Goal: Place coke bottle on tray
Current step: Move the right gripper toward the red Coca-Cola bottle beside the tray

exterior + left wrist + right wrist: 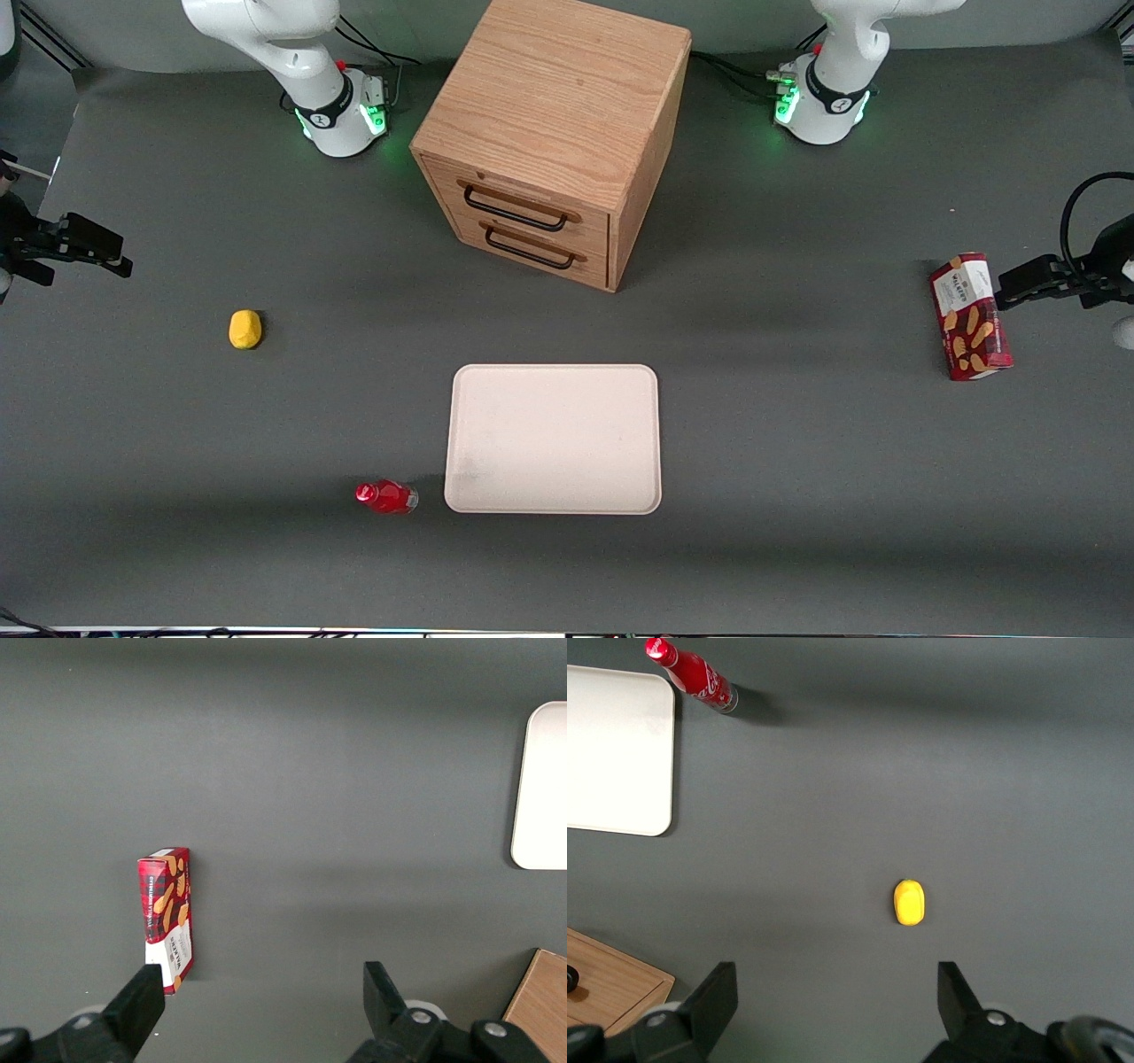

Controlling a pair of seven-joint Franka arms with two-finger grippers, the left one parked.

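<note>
Coke bottle (386,497): small, red, red cap, standing on the grey table (797,496) just beside the tray's near corner toward the working arm's end, not touching it. The right wrist view shows its white lettering (691,675).

Tray (555,439): flat, pale cream-pink, rounded corners, low rim, nothing on it; lies in front of the wooden drawer cabinet and nearer the front camera than it.

Gripper (96,251): right arm's, black, held above the table at the working arm's edge, well apart from the bottle and tray. Fingers (718,997) spread wide, nothing between them; the wrist view looks down past them at the yellow lump.

Yellow lump (245,329): small, rounded, on the table between gripper and tray, farther from the front camera than the bottle.

Wooden drawer cabinet (554,133): two drawers, dark handles (516,209), both shut.

Red snack box (970,316): lies toward the parked arm's end of the table.
</note>
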